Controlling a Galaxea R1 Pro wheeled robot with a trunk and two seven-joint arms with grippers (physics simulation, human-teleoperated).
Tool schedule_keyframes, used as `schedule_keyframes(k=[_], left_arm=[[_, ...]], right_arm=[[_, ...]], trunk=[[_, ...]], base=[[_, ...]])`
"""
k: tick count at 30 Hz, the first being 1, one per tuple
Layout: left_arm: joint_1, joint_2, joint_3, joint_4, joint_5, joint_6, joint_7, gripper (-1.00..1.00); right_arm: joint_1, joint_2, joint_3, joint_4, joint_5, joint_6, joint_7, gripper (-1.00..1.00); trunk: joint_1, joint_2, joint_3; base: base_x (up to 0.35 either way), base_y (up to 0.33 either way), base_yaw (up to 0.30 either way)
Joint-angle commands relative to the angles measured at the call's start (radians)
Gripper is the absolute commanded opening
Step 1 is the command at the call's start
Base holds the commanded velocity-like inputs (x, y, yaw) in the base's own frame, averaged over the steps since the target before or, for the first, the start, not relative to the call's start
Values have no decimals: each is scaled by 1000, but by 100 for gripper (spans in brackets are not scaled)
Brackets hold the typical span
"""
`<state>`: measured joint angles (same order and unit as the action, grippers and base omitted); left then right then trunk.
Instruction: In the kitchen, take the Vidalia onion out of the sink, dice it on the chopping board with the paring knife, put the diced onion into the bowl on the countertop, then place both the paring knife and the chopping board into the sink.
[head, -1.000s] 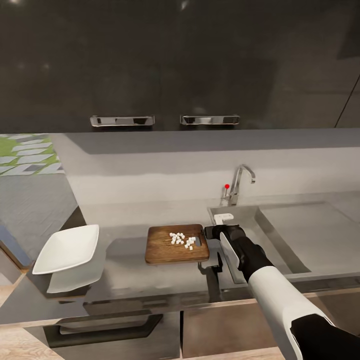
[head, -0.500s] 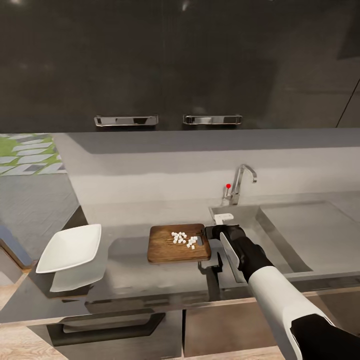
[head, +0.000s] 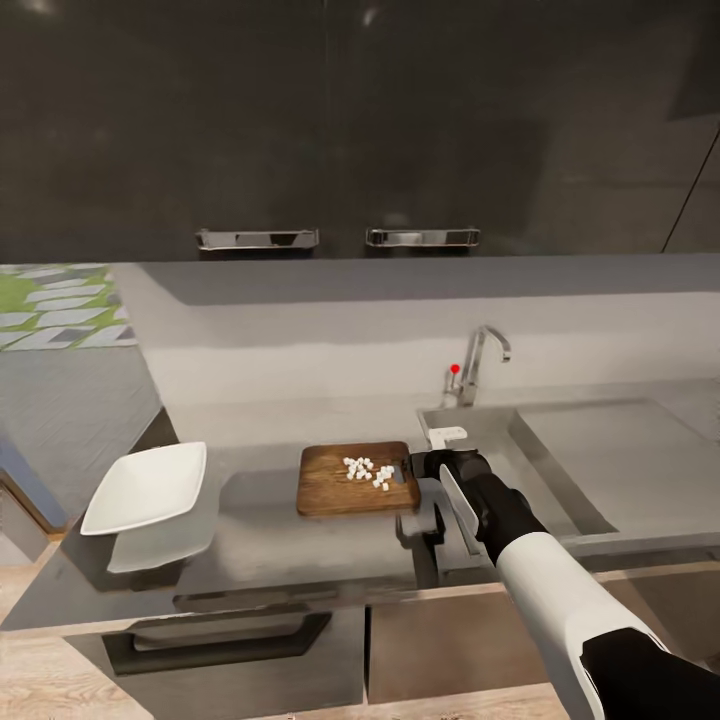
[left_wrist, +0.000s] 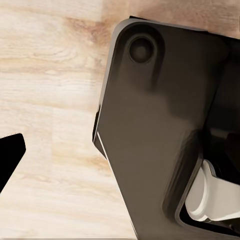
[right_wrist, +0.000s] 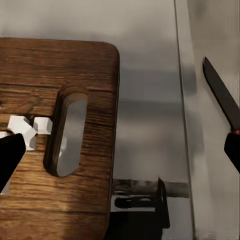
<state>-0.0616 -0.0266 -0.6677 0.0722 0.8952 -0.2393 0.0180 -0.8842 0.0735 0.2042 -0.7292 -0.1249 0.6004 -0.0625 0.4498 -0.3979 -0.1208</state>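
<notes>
One right gripper (head: 432, 464) at the handle end of one brown wooden chopping board (head: 335, 485), fingers spread apart, gripping nothing. About a dozen tiny white onion cubes (head: 366, 471) on the board beside its slot. One dark knife blade (right_wrist: 221, 98) nearby. One empty white squarish bowl (head: 146, 487) well apart on the grey countertop (head: 260, 545). One steel sink (head: 560, 470) to the right of the board. Left gripper: cannot tell.

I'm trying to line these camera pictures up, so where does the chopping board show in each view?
Head view: the chopping board lies mid-picture on the countertop, just left of the sink, with the diced onion on it.
Left wrist view: wooden floor and dark robot parts, not the board.
Right wrist view: the board fills the left side, its handle slot in plain sight.
Shared landmark: the white cubes beside the slot.
</notes>
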Motion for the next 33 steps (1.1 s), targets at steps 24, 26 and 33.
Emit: schedule_keyframes(k=[24,26,33], left_arm=[[-1,-1,-6,3,1,-5,3,100],[-1,-1,-7,3,1,-5,3,100],[-1,-1,-6,3,1,-6,3,100]], right_arm=[[-1,0,4,-1,-10,4,-7,100],[-1,0,4,-1,-10,4,-7,100],[-1,0,4,0,-10,4,-7,100]], trunk=[[0,-2,-2],[0,-2,-2],[0,-2,-2]], base=[[-13,-62,0],[0,-9,0],[121,-21,0]])
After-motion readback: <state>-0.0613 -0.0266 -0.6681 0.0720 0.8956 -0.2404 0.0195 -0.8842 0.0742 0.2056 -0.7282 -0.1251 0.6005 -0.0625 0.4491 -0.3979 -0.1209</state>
